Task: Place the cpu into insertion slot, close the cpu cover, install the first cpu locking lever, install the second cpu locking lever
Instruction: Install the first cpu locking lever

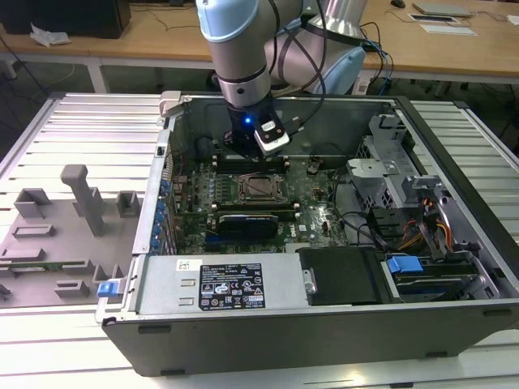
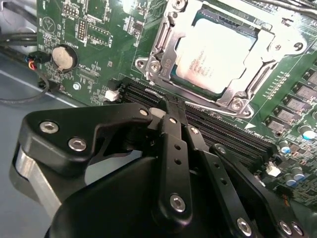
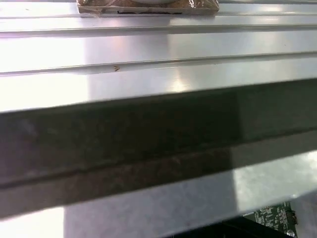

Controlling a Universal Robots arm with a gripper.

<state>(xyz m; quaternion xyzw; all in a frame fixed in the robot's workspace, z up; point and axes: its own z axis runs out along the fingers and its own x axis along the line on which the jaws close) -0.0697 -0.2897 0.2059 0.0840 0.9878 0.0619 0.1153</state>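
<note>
The cpu (image 2: 215, 52) lies flat in the insertion slot (image 2: 163, 59), its silver-grey top facing up. The cpu cover (image 2: 242, 91), a silvery frame, lies down around it. A thin metal lever (image 2: 159, 37) runs along one side of the socket. In the exterior view the socket (image 1: 261, 188) sits mid-board inside the open computer case. My gripper (image 2: 171, 111) is shut, with nothing seen between its black fingers (image 2: 173, 148), and its tips hang over the memory slots just beside the socket. In the exterior view the gripper (image 1: 245, 152) is behind the socket, near the case's back wall.
Long black memory slots (image 2: 223, 129) run next to the socket, and a coin battery (image 2: 64, 57) sits farther off. A black card (image 1: 251, 220), power supply (image 1: 219, 284), drive cage with cables (image 1: 422, 227) and case wall (image 3: 148, 134) surround the board. A grey fixture tray (image 1: 57, 235) lies outside.
</note>
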